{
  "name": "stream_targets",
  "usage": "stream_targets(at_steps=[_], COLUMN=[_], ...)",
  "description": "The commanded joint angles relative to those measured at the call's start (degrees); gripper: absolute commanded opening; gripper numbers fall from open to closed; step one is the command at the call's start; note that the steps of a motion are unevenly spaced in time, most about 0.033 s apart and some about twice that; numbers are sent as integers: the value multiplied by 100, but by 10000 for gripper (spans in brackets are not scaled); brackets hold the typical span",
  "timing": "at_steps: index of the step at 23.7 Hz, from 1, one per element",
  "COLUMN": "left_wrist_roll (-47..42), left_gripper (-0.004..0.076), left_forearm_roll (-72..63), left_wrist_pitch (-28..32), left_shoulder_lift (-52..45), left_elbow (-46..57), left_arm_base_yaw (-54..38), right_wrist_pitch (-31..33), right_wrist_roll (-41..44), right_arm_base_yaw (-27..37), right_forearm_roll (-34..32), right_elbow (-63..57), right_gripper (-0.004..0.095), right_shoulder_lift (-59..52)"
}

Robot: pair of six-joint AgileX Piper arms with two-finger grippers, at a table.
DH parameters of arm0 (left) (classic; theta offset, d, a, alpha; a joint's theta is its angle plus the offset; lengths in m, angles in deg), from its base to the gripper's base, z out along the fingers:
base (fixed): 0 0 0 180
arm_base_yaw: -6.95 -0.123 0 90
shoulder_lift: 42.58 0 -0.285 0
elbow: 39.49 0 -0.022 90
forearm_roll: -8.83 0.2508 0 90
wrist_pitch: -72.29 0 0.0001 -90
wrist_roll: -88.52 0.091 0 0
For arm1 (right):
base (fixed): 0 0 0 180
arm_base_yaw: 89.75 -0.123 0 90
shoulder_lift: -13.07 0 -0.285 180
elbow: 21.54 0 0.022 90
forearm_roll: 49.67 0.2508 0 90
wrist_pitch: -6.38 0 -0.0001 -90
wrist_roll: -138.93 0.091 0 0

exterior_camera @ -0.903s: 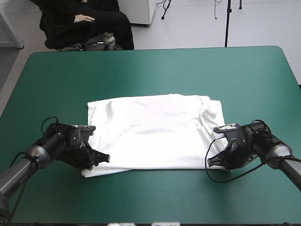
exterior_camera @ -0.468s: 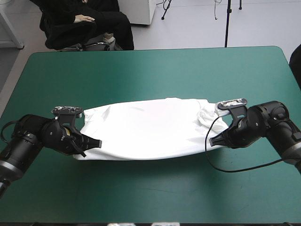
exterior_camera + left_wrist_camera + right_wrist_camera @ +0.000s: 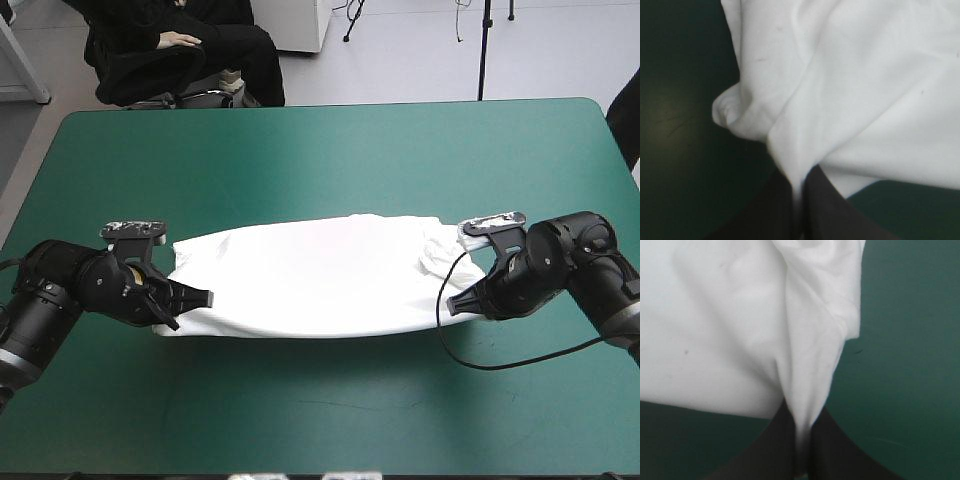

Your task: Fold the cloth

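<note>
Hem carried farther back, one T-shirt [image 3: 310, 275] (apparently doubled), left gripper [image 3: 202, 298], right gripper [image 3: 452, 305], both pinching it

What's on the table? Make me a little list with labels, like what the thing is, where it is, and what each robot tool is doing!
thing: white T-shirt
shape: a long strip, not yet a small bundle
where: across the middle of the teal-green table, stretched between the two arms
left tool: shut on the T-shirt's left end
right tool: shut on the T-shirt's right end
cloth in the pinch: a thin fold of white between the black fingers of each tool
</note>
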Motion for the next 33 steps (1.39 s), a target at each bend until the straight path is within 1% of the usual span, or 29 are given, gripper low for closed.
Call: stream_targets(at_steps=[1, 4, 7, 11, 12, 13, 14, 18, 21, 22, 26, 30, 33], left_wrist_roll=[-140, -239, -356, -654, -839, -951, -1206, -1854, -1980, -2155, -2806, -2806, -2806], left_gripper=[-17, -17, -17, -17, -17, -17, -17, -17, -17, -17, -17, -16, -15], left_forearm_roll=[23, 39, 129, 529, 818, 941, 1253, 2083, 2334, 2483, 3134, 3165, 3165], left_wrist_pitch=[461, 849, 1219, 1697, 1995, 2156, 2480, 3168, 3510, 3612, 3738, 4034, 4111], left_shoulder_lift=[-119, -119, -97, 16, 93, 149, 287, 867, 1205, 1396, 2025, 2512, 2764], left_elbow=[-189, -189, -189, -189, -189, -189, -189, -189, -189, -189, -189, -189, -189], left_arm_base_yaw=[25, 12, 12, 12, 12, 12, 12, 12, 12, 12, 12, 12, 12], right_wrist_pitch=[-395, -780, -1298, -1763, -1997, -2071, -2185, -2442, -2529, -2543, -2573, -2561, -2463], right_wrist_roll=[-45, 53, 130, 205, 205, 205, 205, 205, 205, 205, 205, 186, -85], right_arm_base_yaw=[14, 14, 55, 194, 275, 312, 387, 445, 445, 445, 445, 445, 445], right_forearm_roll=[-27, -27, -37, -117, -117, -117, -117, -117, -117, -117, -117, 25, 155], right_elbow=[213, 313, 469, 735, 909, 1003, 1200, 1797, 2128, 2295, 2715, 2752, 2752], right_gripper=[-17, -17, -17, -17, -17, -17, -17, -17, -17, -17, -17, -17, -5], right_shoulder_lift=[-155, -141, -114, 108, 303, 403, 685, 1633, 2068, 2294, 2913, 3305, 3461])
